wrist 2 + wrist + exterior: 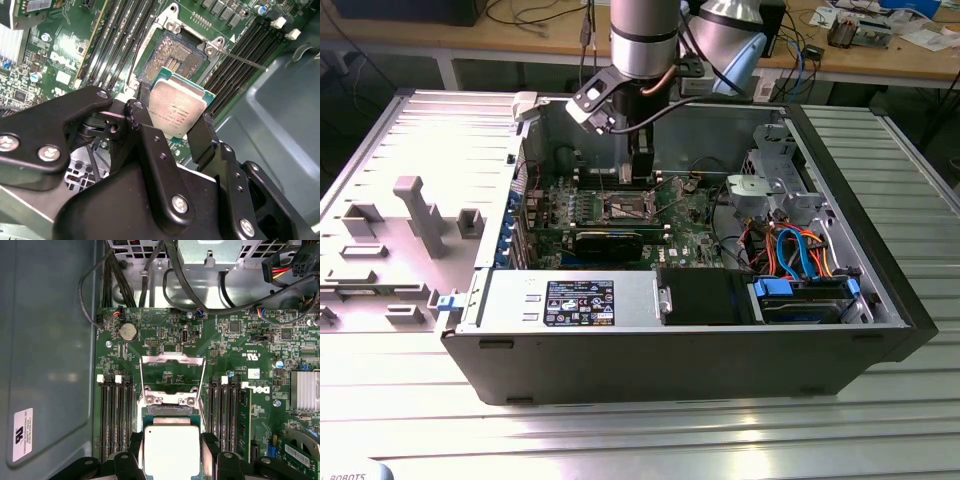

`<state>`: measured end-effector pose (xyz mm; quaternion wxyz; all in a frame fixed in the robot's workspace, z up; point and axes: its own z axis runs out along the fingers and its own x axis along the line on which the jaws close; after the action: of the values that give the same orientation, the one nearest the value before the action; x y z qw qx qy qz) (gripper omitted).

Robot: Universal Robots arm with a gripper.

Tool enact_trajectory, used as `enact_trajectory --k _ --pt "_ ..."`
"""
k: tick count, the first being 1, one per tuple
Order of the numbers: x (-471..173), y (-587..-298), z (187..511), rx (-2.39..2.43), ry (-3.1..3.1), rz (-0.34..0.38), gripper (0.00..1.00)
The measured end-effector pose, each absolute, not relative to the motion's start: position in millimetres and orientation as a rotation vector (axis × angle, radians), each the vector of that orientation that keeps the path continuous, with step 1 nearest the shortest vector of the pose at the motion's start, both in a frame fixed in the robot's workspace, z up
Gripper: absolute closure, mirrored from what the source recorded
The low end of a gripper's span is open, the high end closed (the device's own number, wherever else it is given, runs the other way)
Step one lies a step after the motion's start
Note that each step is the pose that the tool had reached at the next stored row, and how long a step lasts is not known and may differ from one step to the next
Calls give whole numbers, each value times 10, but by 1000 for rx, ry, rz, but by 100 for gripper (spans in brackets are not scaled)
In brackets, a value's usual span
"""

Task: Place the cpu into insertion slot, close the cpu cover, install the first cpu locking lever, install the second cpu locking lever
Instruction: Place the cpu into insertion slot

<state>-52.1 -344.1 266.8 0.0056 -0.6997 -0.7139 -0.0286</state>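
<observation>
**CPU held above the socket**

The gripper (173, 116) pinches the cpu (179, 106) by two opposite edges, its fingers pressed against the chip, which hangs above the insertion slot (172, 59). The cpu cover (172, 358) stands swung open, leaving the socket bare on the green motherboard (240, 350).

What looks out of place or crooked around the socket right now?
Nothing stands out. The cpu is clamped squarely between the fingers, close over the open insertion slot. The cpu cover stands raised, and no damage shows.
</observation>
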Motion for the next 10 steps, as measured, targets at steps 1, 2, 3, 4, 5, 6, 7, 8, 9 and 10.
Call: enact_trajectory --k 1,2,3,4,5,6,7,8,9,10 --pt "-527 -3440 2642 -2190 -2235 -89 46" --pt "-532 -3440 2623 -2190 -2235 -89 46" --pt "-536 -3439 2605 -2190 -2235 -89 46" --pt "-540 -3438 2580 -2190 -2235 -89 46" --pt "-543 -3437 2561 -2190 -2235 -89 46" --pt "-545 -3435 2534 -2190 -2235 -89 46" --pt "-546 -3434 2515 -2190 -2235 -89 46" --pt "-548 -3432 2495 -2190 -2235 -89 46" --pt "-550 -3431 2484 -2190 -2236 -89 46" --pt "-552 -3431 2474 -2191 -2238 -90 46"
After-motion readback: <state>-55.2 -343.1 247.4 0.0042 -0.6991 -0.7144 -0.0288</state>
